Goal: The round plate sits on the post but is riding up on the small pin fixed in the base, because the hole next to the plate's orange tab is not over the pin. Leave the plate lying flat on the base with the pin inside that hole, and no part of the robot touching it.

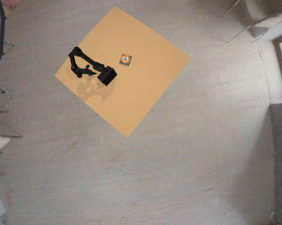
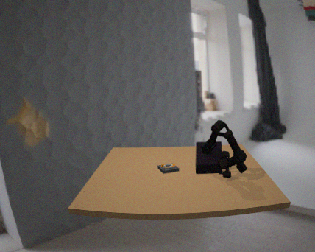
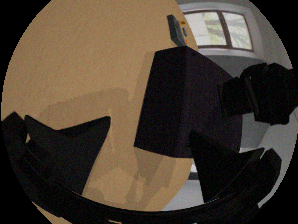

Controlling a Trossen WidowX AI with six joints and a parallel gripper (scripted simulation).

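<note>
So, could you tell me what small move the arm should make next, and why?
Probably unfold and swing the gripper toward the plate. The arm is folded beside its dark base block, well apart from the plate and base, with the jaws wide open on nothing. The wrist view shows only an edge of the plate and base past the block, so nothing can be turned yet.

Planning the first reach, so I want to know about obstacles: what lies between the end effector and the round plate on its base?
The arm's own dark base block stands between the open end effector and the round plate, clearest in the top view.
</note>
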